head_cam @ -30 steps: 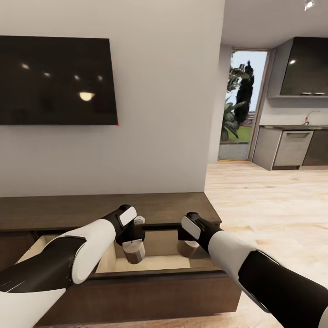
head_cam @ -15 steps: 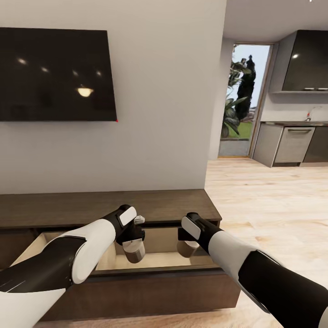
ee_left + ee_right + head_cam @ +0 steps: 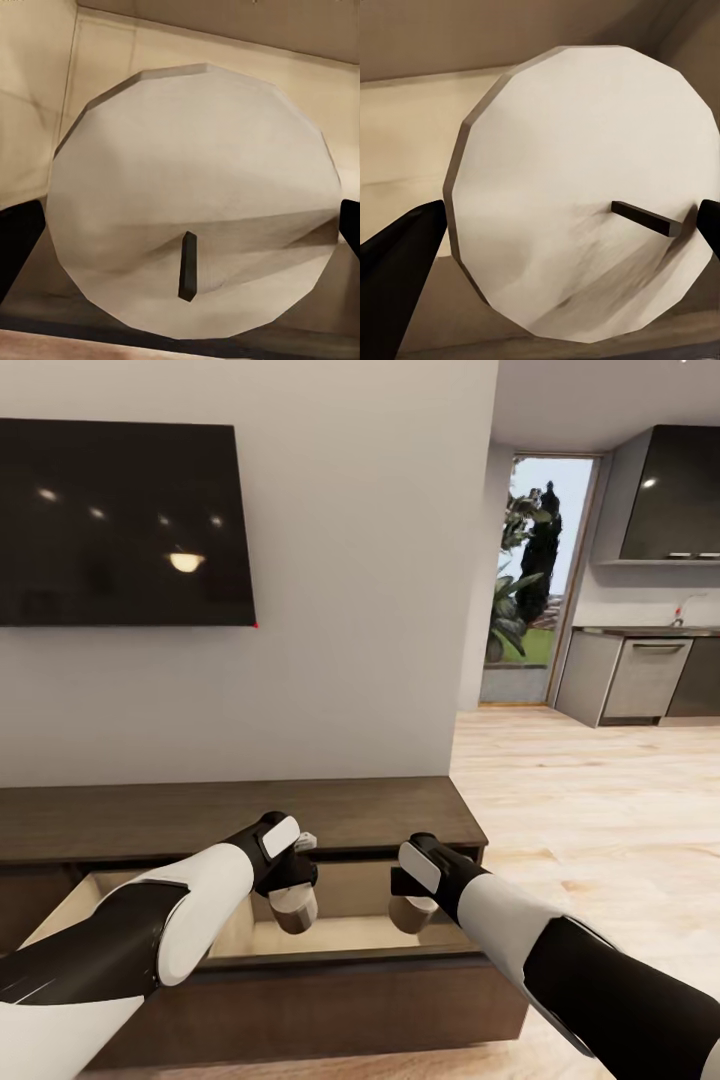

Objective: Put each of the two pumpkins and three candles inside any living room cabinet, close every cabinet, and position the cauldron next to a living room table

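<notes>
- Since a second ago the head camera has tipped down a little, so the whole picture sits higher, and both candles hang about as high over the drawer as they did.
- Left gripper [image 3: 290, 895], lower centre-left of the head view: pinching a short tan-beige cylindrical candle [image 3: 292, 911], its long axis pointing down and forward into the drawer; in the left wrist view that candle's wick end [image 3: 193, 225] faces the camera, dark fingers [image 3: 16, 244] at both flanks.
- Long, low dark-brown wooden cabinet [image 3: 380, 815], lower half of the head view: its pale beige drawer [image 3: 350, 935] stands open directly beneath both grippers.
- Right gripper [image 3: 412, 900], lower centre: clamped on a second stubby tan candle [image 3: 410, 913], axis likewise downward; the right wrist view shows its flat end [image 3: 585, 202] between the black fingers [image 3: 397, 251].
- Judgement: each candle lies straight above the drawer floor, so lowering and letting go is what remains; neither arm is clearly nearer.
- No brand, label or writing is legible; the black wall-mounted television [image 3: 120, 525] at upper left is blank.
</notes>
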Robot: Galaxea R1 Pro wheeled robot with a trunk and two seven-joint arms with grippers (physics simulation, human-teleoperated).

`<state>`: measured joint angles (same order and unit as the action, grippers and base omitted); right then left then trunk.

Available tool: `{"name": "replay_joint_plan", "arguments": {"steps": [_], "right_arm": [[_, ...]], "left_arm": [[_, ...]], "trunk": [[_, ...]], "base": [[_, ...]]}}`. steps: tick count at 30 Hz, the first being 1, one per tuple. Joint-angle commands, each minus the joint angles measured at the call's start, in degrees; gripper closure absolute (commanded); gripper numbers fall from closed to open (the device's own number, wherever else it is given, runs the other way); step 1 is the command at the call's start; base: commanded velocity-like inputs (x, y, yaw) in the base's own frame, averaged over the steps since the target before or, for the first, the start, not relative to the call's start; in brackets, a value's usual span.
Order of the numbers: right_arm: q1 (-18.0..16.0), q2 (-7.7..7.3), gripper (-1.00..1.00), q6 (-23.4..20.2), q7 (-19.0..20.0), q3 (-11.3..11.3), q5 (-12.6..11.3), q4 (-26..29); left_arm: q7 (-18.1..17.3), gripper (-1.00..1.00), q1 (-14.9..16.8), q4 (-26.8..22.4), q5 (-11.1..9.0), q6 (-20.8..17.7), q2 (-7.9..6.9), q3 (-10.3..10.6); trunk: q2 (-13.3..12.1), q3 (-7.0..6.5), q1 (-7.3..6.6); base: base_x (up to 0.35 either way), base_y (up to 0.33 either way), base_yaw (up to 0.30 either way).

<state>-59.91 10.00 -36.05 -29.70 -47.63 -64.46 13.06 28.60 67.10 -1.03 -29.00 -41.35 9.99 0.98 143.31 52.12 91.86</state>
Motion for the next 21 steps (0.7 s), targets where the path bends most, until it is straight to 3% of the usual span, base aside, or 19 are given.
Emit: {"name": "replay_joint_plan", "arguments": {"steps": [1, 21], "right_arm": [[0.0, 0.0, 1.0, -0.1, -0.4, -0.3, -0.3, 0.1], [0.0, 0.0, 1.0, -0.1, -0.4, -0.3, -0.1, 0.1]], "left_arm": [[0.6, 1.0, 0.0, -0.1, -0.5, -0.2, 0.01, 0.2], [0.5, 1.0, -0.1, -0.1, -0.5, -0.5, 0.01, 0.2]], "trunk": [[0.0, 0.06, 0.0], [0.0, 0.28, 0.02]], "base": [[0.116, 0.0, 0.0], [0.01, 0.0, 0.0]]}}
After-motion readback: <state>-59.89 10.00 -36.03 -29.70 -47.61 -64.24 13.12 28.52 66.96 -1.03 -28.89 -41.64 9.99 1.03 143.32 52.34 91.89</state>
